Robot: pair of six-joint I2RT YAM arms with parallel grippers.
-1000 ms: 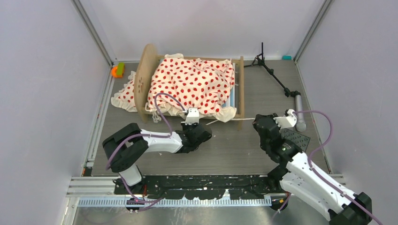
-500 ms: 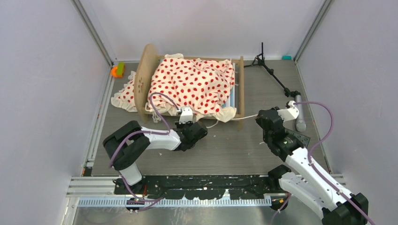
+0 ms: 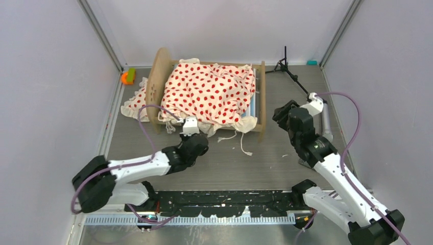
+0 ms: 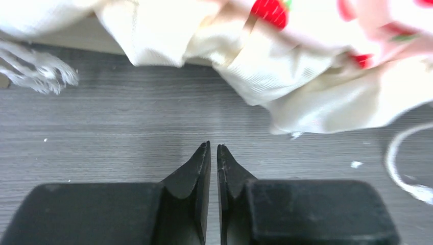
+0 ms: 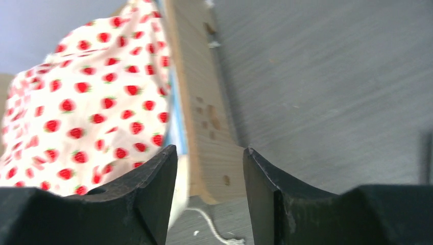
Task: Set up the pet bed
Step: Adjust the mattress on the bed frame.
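The pet bed (image 3: 263,97), a light-wood frame, stands at the back middle of the table. Cream red-dotted bedding (image 3: 209,92) is heaped over it, and a blue edge shows by the footboard. A ruffled piece (image 3: 135,104) hangs outside the headboard. My left gripper (image 3: 190,127) sits low by the bed's front edge. Its jaws (image 4: 213,145) are parted by a thin slit, with nothing between them and a cream ruffle (image 4: 306,97) just ahead. My right gripper (image 3: 280,115) is open (image 5: 210,149) beside the footboard (image 5: 204,127). A white string (image 3: 244,145) lies loose on the table.
A black tripod stand (image 3: 296,79) and a grey cylinder (image 3: 326,122) lie at the right, close to my right arm. An orange and green toy (image 3: 127,76) sits at the back left. A teal piece (image 3: 311,62) is at the back right corner. Walls close in on three sides.
The string stretched between both grippers has dropped loose onto the table. My left gripper slid left along the bed's front. My right gripper opened and moved back toward the footboard.
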